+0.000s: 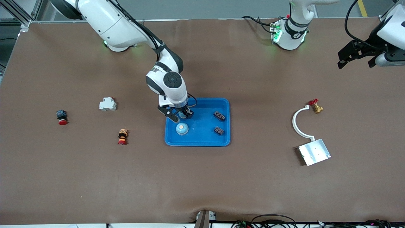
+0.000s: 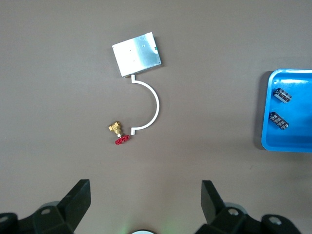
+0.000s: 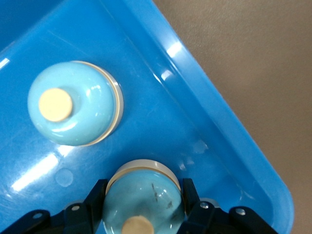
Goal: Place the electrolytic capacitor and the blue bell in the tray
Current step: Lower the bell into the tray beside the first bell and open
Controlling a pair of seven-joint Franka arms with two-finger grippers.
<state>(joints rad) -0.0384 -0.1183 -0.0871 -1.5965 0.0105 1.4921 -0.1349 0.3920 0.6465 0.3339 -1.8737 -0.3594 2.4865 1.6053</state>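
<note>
1. You see a brown table (image 1: 202,177) with a gray floor past its edge by the robots' bases.
2. The blue tray (image 1: 202,141) sits near the middle of the table.
3. One blue bell (image 1: 182,128) sits in the tray, at the end toward the right arm.
4. Your right gripper (image 1: 182,114) is low in the tray, pinching a second bell (image 3: 142,195) just beside the first one.
5. Two small black parts (image 1: 219,116) lie in the tray too.
6. Your left gripper (image 2: 144,207) waits up high with its fingers spread wide, over the left arm's end of the table, where a silver plate (image 1: 314,152), a white curved piece (image 1: 297,122) and a brass valve (image 1: 316,107) lie.
</note>
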